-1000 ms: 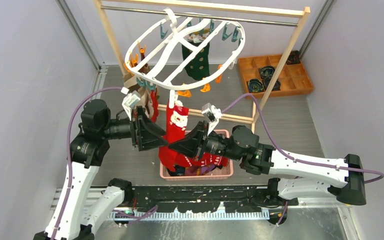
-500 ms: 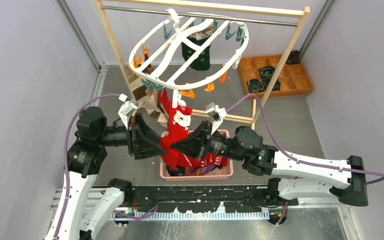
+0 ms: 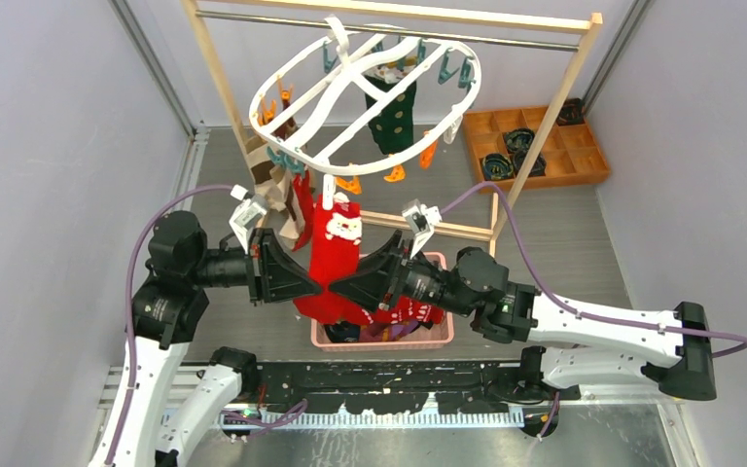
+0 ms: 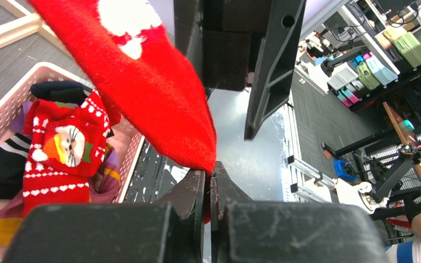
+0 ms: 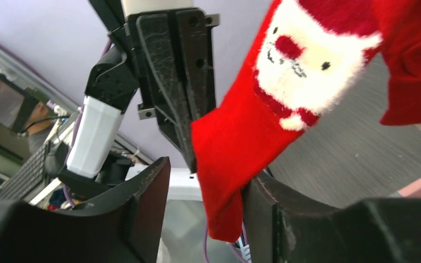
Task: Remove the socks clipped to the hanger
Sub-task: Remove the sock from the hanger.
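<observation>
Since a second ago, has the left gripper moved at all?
Yes. The left gripper has shifted toward the near side, farther from the wooden rack, jaws shut on the red Santa sock.

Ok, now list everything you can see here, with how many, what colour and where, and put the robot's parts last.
hanger: one, white, hooked on the rack's rail
wooden rack: one, light wood, back of table
Santa sock: one, red, hanging from hanger's near edge
green sock: one, dark green, dotted, hanger's far side
other hung socks: count unclear, beige and red, hanger's left side
clips: several, orange and teal, under hanger's rim
basket: one, pink, between the arms, holding several socks
tray: one, orange, far right, dark items inside
left gripper: black, jaws shut on the Santa sock's toe
right gripper: black, jaws open either side of that sock
</observation>
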Action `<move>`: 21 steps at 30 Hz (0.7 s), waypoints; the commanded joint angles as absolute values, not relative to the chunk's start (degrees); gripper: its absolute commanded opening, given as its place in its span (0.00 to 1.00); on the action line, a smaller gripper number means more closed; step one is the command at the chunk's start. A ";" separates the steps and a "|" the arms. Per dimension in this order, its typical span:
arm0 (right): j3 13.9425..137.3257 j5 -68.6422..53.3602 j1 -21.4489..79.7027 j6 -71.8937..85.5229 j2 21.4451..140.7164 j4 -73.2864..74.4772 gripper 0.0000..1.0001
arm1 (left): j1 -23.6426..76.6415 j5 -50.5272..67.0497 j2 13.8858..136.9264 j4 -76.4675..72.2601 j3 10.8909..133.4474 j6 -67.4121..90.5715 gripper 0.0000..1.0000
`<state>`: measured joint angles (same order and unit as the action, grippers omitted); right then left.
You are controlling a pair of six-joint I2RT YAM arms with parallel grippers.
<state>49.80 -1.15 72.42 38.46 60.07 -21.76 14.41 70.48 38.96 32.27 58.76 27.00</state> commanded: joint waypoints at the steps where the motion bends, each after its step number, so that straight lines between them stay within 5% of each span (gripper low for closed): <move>1: 48.92 9.49 72.80 39.99 54.87 -22.84 0.64 | 14.68 70.87 37.40 29.58 58.43 26.81 0.00; 8: 51.05 16.05 72.35 35.56 56.61 -24.96 0.81 | 15.11 71.21 35.98 29.59 57.79 26.90 0.00; 14: 57.54 24.43 72.35 29.74 60.45 -20.72 0.81 | 15.21 70.43 35.25 29.66 58.12 26.26 0.00; 21: 62.09 15.84 72.35 32.52 64.61 -22.02 0.83 | 15.21 70.36 33.94 33.56 59.72 22.23 0.00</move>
